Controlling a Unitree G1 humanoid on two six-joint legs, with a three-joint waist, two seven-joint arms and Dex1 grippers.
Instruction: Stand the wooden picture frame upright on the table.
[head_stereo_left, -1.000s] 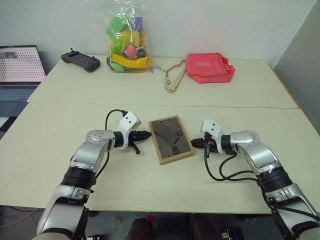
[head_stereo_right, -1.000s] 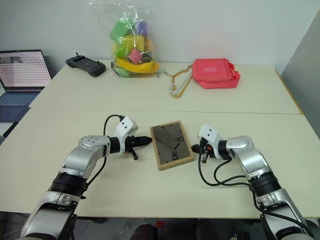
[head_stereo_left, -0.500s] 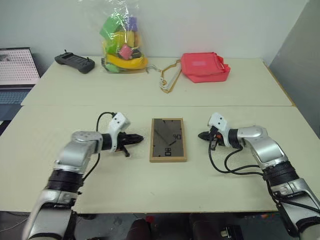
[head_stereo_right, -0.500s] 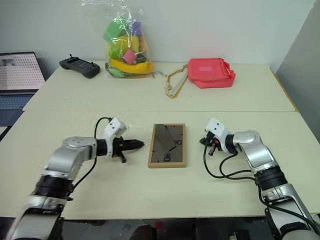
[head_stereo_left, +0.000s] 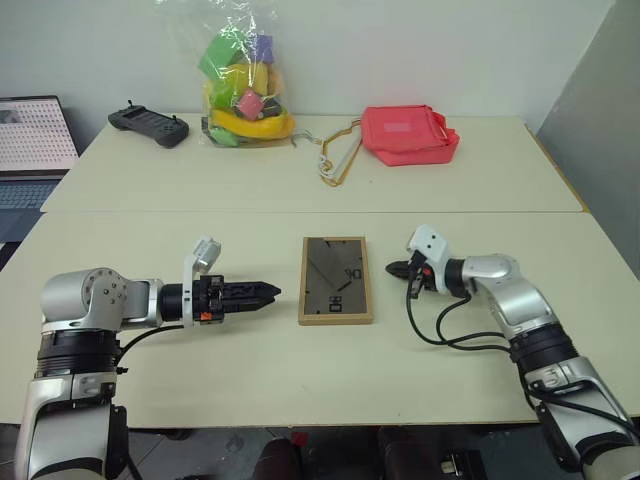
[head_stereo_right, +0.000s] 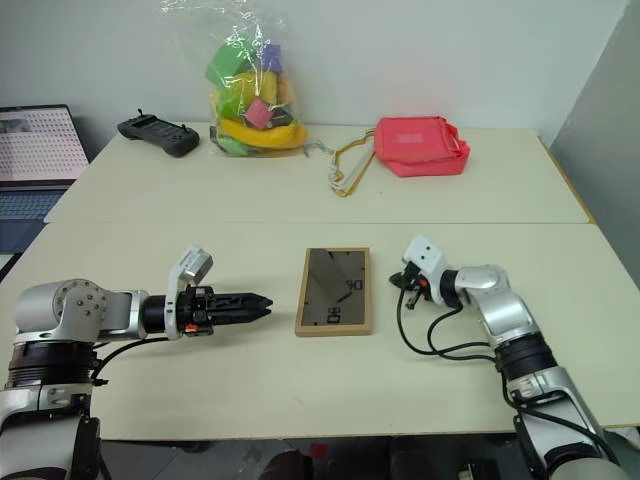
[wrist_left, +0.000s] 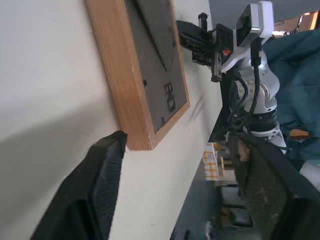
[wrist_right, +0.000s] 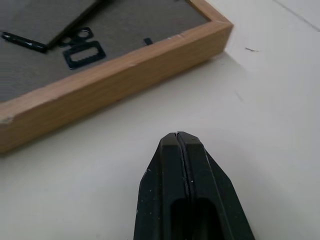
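Cream table (head_stereo_left: 300, 370): wooden picture frame (head_stereo_left: 336, 279) flat, back up, between claws. Left gripper (head_stereo_left: 268, 292) released, just beside frame. Right gripper (head_stereo_left: 393, 268) clenched, empty, near opp. edge.

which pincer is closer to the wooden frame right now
They look about equally near, the left perhaps slightly. The left pincer points at the wooden picture frame from its left side, open. The right pincer sits off its right side, shut. Neither touches it.
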